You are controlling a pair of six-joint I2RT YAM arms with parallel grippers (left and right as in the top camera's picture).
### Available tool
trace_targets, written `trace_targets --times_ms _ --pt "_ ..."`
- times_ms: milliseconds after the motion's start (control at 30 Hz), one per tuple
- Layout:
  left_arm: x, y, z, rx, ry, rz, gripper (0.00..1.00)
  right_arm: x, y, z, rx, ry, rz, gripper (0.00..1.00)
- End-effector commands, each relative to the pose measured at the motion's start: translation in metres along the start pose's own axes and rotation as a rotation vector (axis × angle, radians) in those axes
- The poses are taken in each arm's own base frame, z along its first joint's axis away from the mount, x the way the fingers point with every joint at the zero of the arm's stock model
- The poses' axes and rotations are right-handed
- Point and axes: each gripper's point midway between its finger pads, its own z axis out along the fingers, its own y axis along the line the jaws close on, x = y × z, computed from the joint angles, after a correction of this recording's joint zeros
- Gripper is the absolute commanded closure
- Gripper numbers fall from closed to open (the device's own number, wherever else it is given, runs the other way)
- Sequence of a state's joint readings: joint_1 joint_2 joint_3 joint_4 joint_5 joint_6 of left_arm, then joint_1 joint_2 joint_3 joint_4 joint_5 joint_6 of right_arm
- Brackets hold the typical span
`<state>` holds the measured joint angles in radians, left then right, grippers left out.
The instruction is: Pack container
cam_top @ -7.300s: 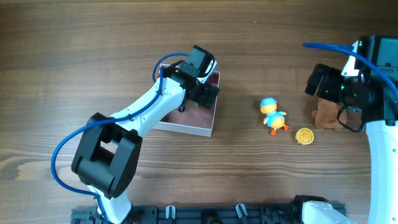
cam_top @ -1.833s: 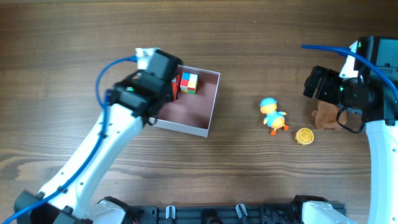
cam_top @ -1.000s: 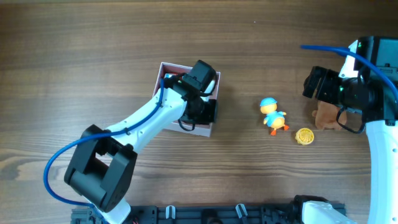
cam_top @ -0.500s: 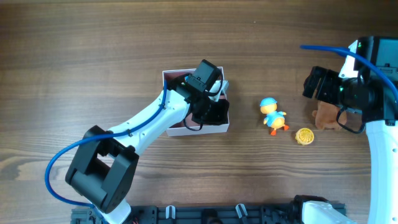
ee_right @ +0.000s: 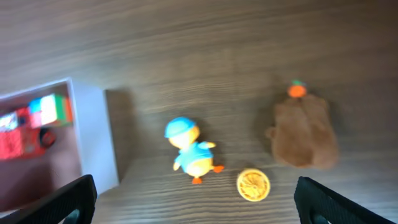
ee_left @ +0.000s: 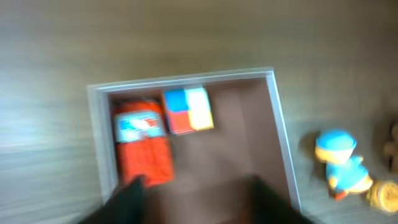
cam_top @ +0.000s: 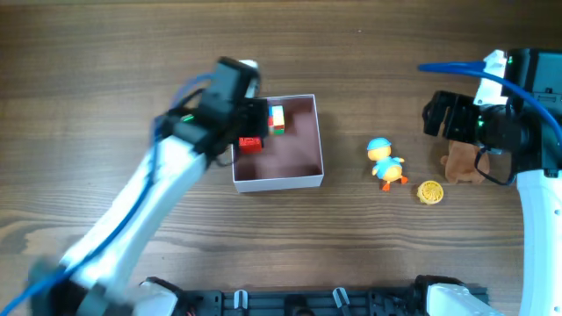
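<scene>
The container [cam_top: 279,183] is a square white-walled box with a dusty pink inside, left of the table's middle. A red toy [cam_top: 251,143] and a multicoloured cube [cam_top: 277,118] lie in its far left part. My left gripper [cam_top: 248,123] hovers, blurred, over the box's left edge. In the left wrist view the container [ee_left: 281,134], red toy [ee_left: 144,149] and cube [ee_left: 187,110] show, and my left gripper [ee_left: 199,208] is open and empty. My right gripper [cam_top: 446,117] is open and empty above a brown plush [cam_top: 461,162]; its wide-apart fingers [ee_right: 74,199] frame the toys.
A blue and yellow duck [cam_top: 385,162] stands right of the box, and an orange slice toy [cam_top: 429,192] lies beside it. In the right wrist view the duck [ee_right: 189,152], slice [ee_right: 253,185], plush [ee_right: 305,132] and the container's wall [ee_right: 93,137] show.
The container has slid to the right and turned square to the table. My left arm has risen over the box's left edge, uncovering the toys. The right arm has barely moved.
</scene>
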<state>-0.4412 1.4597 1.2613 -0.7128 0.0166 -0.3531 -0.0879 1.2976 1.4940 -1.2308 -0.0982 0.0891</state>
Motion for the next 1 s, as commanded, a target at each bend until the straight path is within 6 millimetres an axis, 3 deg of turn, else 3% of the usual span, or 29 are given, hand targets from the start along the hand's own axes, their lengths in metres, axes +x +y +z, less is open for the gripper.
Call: trace_targets --times_ms 0,67,167,200,267,500,600,967 --pt "-0.026 0.048 -0.063 -0.117 -0.162 -0.074 0.15 0.009 0.007 0.013 -0.052 0.071 -0.079 0.0" --pt "-0.025 0.071 -0.084 -0.156 -0.18 -0.124 0.0 0.015 0.009 0.026 -0.055 0.133 -0.083 0.0" --pt "-0.019 0.114 -0.105 -0.242 -0.186 -0.229 0.0 0.032 0.008 0.054 0.0 0.263 -0.119 0.0" --pt "-0.015 0.139 -0.108 -0.264 -0.167 -0.304 0.0 0.053 0.012 0.085 0.039 0.381 -0.153 0.0" --pt "-0.014 0.151 -0.105 -0.253 -0.15 -0.352 0.01 0.072 0.015 0.107 0.071 0.453 -0.156 0.0" --pt "-0.012 0.167 -0.095 -0.279 -0.116 -0.389 0.0 0.125 0.015 0.16 0.033 0.529 -0.169 0.0" --pt "-0.011 0.169 -0.091 -0.282 -0.102 -0.392 0.0 0.135 0.014 0.173 0.024 0.518 -0.164 0.0" --pt "-0.008 0.168 -0.083 -0.272 -0.074 -0.396 0.0 0.123 0.017 0.198 -0.005 0.4 -0.228 0.01"
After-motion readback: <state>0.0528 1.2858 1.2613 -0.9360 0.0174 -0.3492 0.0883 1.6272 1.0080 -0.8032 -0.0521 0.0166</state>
